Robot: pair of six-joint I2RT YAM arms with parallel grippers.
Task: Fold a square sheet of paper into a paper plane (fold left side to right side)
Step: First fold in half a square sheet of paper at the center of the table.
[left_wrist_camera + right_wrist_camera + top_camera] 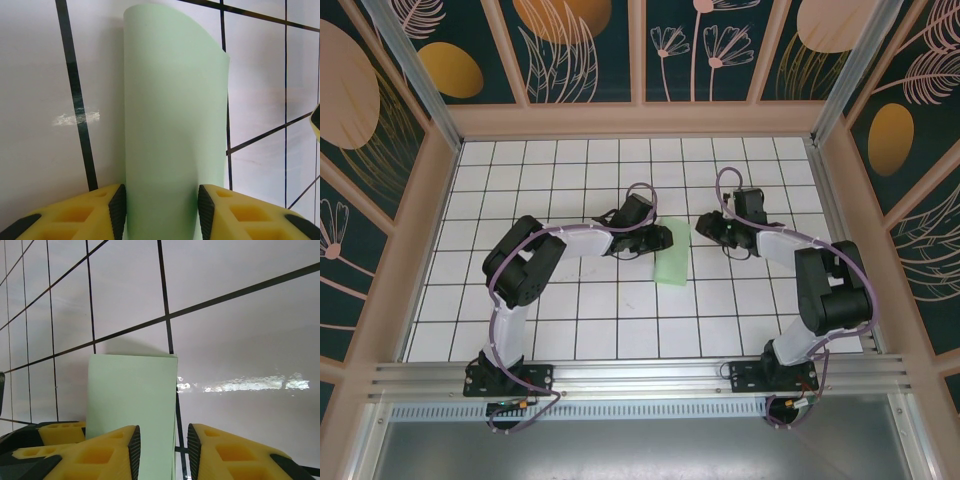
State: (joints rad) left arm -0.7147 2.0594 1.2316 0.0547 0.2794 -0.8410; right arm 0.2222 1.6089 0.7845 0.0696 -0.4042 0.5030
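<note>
The square sheet of paper (672, 263) lies on the white grid table, pale green and doubled over into an upright rectangle between the two grippers. My left gripper (667, 238) sits at its upper left. In the left wrist view the paper (175, 110) bulges in a rounded fold, and the left gripper (161, 210) is open astride it, the sheet running on under the right finger. My right gripper (702, 226) is at the paper's upper right. It (164, 455) stands open, with nothing between its pads.
The white tiled table (570, 320) is boxed in by wooden-framed walls (640, 120) at the back and on both sides. An aluminium rail (640, 375) with the arm bases runs along the near edge. The right gripper's yellow fingertip (316, 122) shows beside the paper.
</note>
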